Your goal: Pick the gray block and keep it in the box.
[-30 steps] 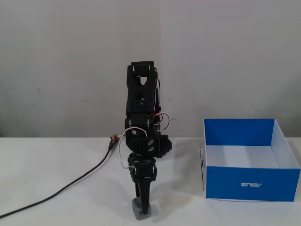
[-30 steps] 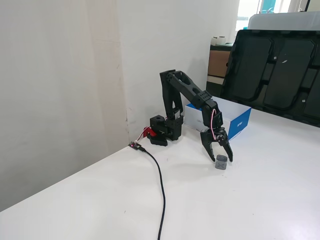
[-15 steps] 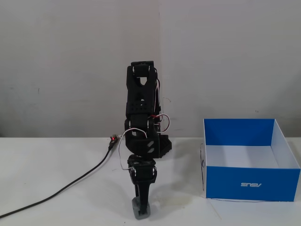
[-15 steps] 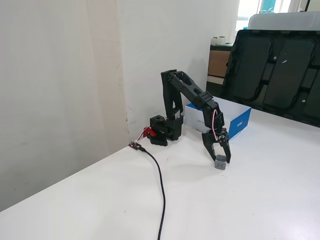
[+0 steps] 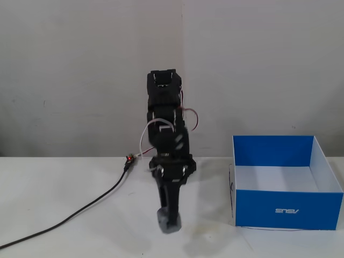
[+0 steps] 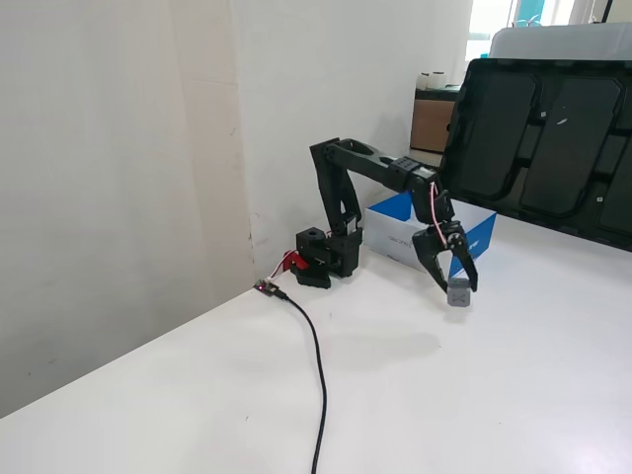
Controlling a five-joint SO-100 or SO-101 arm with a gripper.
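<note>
Holding the block between the fingers, my gripper hangs clear of the counter; I can see a gap under the block in the side fixed view, with a soft shadow on the surface below and to the left of it. In the front fixed view the block shows as a gray blur at the fingers' lower end, the gripper pointing down toward the camera.

From the side, the fingers slope down and to the right, clamped on the block from either side, one on the left and one on the right. White and red wires loop around the wrist just above them. The arm reaches out nearly level from its raised shoulder, then bends down at the wrist. Its base sits near the wall.

I see the box to the right of the arm in the front view, blue outside, white inside, logo on the front wall, resting on the counter. The block is well apart from it, out to its left. In the side view the box lies just behind the gripper.

A black cable runs from a small red-lit connector near the base across the counter toward the camera.
</note>
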